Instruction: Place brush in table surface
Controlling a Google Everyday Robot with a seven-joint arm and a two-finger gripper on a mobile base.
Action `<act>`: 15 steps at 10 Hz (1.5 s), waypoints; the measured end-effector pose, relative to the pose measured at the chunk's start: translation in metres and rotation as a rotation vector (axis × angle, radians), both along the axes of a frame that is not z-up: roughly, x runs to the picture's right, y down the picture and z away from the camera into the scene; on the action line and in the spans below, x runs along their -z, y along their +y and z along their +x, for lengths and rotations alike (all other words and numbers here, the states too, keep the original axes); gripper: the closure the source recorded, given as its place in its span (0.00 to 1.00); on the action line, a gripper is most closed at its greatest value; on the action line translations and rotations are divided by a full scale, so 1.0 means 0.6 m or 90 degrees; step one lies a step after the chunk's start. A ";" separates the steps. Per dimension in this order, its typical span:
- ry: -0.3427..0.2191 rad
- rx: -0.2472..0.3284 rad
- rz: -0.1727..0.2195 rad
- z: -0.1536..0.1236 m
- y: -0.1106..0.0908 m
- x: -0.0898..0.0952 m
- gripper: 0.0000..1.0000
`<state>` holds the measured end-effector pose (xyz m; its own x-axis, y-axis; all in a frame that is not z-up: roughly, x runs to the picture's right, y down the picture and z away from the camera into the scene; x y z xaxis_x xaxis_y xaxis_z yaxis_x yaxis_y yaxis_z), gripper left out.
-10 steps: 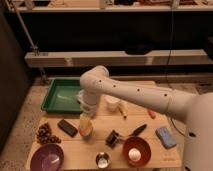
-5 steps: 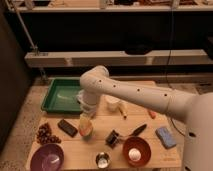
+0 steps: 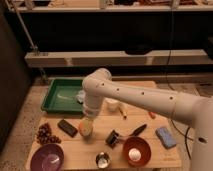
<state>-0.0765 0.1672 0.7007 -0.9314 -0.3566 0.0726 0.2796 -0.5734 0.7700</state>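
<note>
White rounded arm [image 3: 142, 99], small dark dots [image 3: 117, 90], hand [image 3: 87, 121] at its low end

Looks like a robot test lab, not a home. White robot arm [image 3: 142, 98] reaches across a plank table [image 3: 75, 149], with its gripper [image 3: 86, 124] well above the table, near the green tray [image 3: 49, 97]. Tabletop is laid out like a prop set: purple bowl [image 3: 47, 158], red bowl [image 3: 136, 151], grapes [image 3: 46, 134] and blue sponge [image 3: 165, 137], all spaced apart. Behind it are a long metal shelf [image 3: 100, 59] and a dark cable [image 3: 172, 40] hanging down. Speckled hard floor [image 3: 19, 137].
</note>
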 end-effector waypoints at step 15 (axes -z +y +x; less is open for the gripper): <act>0.036 -0.030 0.027 0.166 0.087 0.018 0.38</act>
